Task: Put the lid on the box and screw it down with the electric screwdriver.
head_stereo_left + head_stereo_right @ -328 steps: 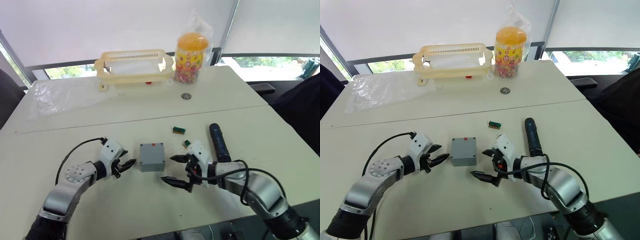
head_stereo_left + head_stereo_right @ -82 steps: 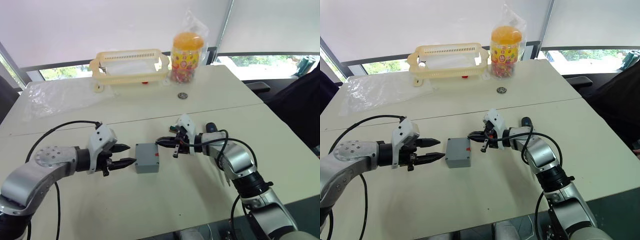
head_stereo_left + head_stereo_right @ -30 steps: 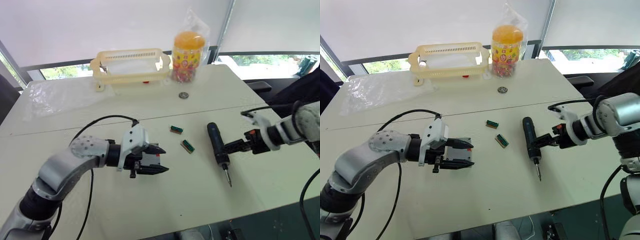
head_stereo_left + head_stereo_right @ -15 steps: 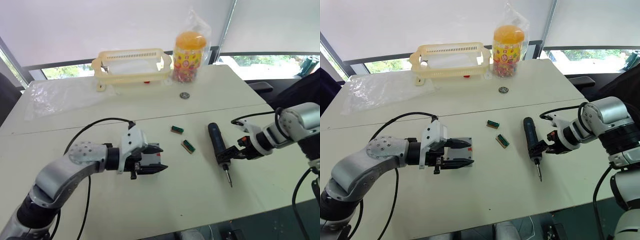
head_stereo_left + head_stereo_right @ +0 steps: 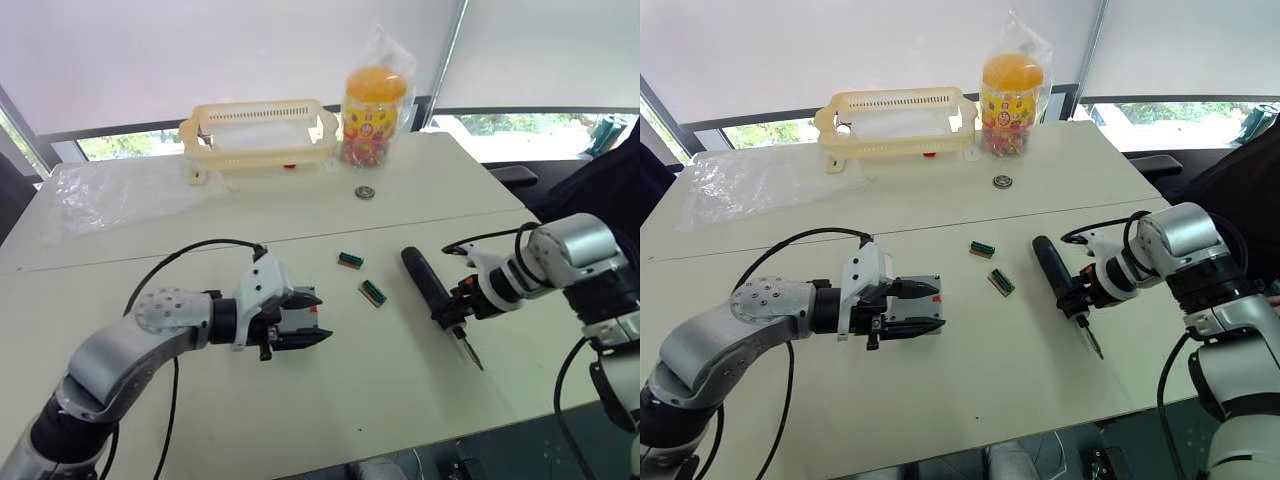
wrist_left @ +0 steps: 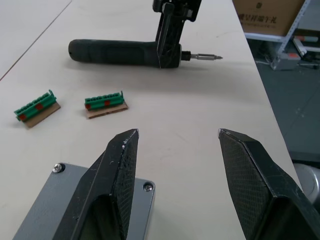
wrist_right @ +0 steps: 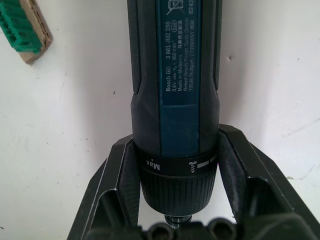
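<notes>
Right claw [image 5: 1080,297] clamps the long black ribbed plastic electric screwdriver [image 5: 1055,277] on the smooth cream bench [image 5: 970,385].
Left claw [image 5: 923,308] gapes over the square grey lidded plastic box [image 5: 300,322], corner screws visible.

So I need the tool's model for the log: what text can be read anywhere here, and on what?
On the black pen-shaped electric screwdriver, blue label: "Bosch GO 3 601 JH2 250"
Same label: "3.6 V", "Made in Malaysia", "Robert Bosch Power Tools GmbH", "70538 Stuttgart, GERMANY"
Its collar: "Max"
Orange-lidded clear plastic jar: print too small to read.
</notes>
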Robot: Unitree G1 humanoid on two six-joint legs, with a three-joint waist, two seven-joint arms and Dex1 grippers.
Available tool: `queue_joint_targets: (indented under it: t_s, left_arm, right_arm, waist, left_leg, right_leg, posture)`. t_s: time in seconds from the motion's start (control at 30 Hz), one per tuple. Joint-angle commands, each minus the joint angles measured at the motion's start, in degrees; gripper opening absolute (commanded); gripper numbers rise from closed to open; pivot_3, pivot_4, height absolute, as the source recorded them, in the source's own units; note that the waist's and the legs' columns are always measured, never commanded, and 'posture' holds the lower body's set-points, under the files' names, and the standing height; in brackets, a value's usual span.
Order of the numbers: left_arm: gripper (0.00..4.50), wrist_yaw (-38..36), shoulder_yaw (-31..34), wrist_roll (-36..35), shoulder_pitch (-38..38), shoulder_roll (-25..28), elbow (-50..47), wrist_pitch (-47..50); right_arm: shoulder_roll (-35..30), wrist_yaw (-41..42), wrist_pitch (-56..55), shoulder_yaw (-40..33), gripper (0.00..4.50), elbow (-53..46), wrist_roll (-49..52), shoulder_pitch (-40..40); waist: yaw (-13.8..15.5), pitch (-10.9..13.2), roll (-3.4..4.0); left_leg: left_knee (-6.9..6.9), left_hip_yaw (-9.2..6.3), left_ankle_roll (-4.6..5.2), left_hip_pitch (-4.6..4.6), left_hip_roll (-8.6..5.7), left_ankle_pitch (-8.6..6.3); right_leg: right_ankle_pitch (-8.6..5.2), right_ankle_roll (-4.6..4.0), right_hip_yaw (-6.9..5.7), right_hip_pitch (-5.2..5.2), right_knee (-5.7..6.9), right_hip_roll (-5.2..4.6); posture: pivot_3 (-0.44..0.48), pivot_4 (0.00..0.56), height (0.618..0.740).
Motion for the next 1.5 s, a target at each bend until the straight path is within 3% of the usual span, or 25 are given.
queue_joint_targets:
  t_s: [0.03,0.2,0.27,0.37,0.5,0.67,0.93,1.2,1.5]
  left_arm:
    - [2.57,-1.0,2.9,0.3,-0.8,1.1,1.1,-1.5]
    - [2.57,-3.4,6.4,0.3,-1.9,2.6,7.0,-3.4]
    - [2.57,-5.5,6.7,0.5,-3.1,3.1,10.3,-4.5]
    - [2.57,-7.7,4.4,2.8,-4.4,3.3,13.3,-6.5]
    - [2.57,-9.2,2.6,5.6,-4.8,2.5,17.0,-8.8]
    - [2.57,-9.5,1.3,8.5,-3.9,2.1,18.0,-10.4]
    - [2.57,-8.3,-2.4,13.7,-4.5,-2.4,20.6,-12.8]
    - [2.57,-6.8,-4.2,17.5,-1.9,-4.3,21.6,-14.3]
    - [2.57,-7.0,-3.9,18.2,-1.1,-4.8,22.2,-14.4]
  right_arm:
    - [-0.4,-0.1,0.7,-3.4,1.76,-0.1,0.3,1.3]
    - [3.7,-2.4,-6.2,-15.2,1.76,1.5,-3.3,-3.0]
    - [8.2,-4.7,-15.0,-24.2,1.76,1.7,-2.6,-6.4]
    - [16.1,-9.0,-27.1,-34.8,1.76,-5.4,-1.0,-4.7]
    - [27.7,-13.5,-42.6,-40.0,1.76,-18.9,-1.9,2.7]
    - [35.1,-11.2,-52.6,-35.6,1.76,-30.6,-2.4,10.3]
    - [39.8,-7.9,-60.8,-22.9,1.76,-35.7,-8.4,19.2]
    - [41.6,-5.4,-66.3,-16.6,1.76,-34.6,-12.6,23.5]
    - [44.2,-5.0,-70.1,-14.5,1.76,-31.9,-15.9,24.2]
  waist:
    - [0.2,0.0,0.0]
    - [0.0,0.1,0.19]
    - [-0.5,0.2,0.26]
    - [-0.4,0.4,0.55]
    - [0.1,0.3,0.55]
    - [1.0,0.3,0.58]
    - [1.1,0.3,0.58]
    - [1.1,0.3,0.57]
    - [1.1,0.3,0.55]
  left_leg:
    - [0.0,-0.02,0.0,-0.01,0.0,0.0]
    - [0.0,0.04,0.0,-0.05,-0.02,0.0]
    - [-0.01,0.06,0.0,-0.06,-0.01,0.0]
    - [-0.06,0.08,0.0,-0.18,-0.01,0.0]
    - [-0.29,-0.17,0.01,-0.31,0.05,-0.01]
    - [-0.06,-0.11,-0.11,-1.02,-0.02,0.06]
    - [0.11,-0.14,-0.23,-0.77,-0.05,0.14]
    - [0.11,-0.13,-0.23,-0.76,-0.04,0.15]
    - [0.12,-0.14,-0.23,-0.65,-0.04,0.15]
  right_leg:
    - [0.0,0.0,-0.02,0.0,0.0,0.0]
    - [0.0,0.01,0.01,-0.07,0.0,-0.01]
    - [0.01,0.01,0.01,-0.11,0.02,-0.01]
    - [0.02,0.02,0.03,-0.28,0.08,0.0]
    - [-0.04,0.05,-0.17,-0.35,0.02,0.03]
    - [-0.01,0.06,-0.21,-0.93,0.09,-0.16]
    - [0.04,-0.01,-0.15,-0.89,0.62,-0.05]
    - [0.03,-0.01,-0.15,-0.91,0.67,-0.04]
    - [0.03,-0.01,-0.15,-0.79,0.68,-0.04]
  posture:
    - [0.0,0.15,0.74]
    - [0.0,0.15,0.74]
    - [0.0,0.15,0.74]
    - [0.0,0.15,0.74]
    - [0.0,0.15,0.74]
    - [0.0,0.15,0.74]
    - [0.0,0.15,0.74]
    - [0.0,0.15,0.74]
    - [0.0,0.15,0.74]
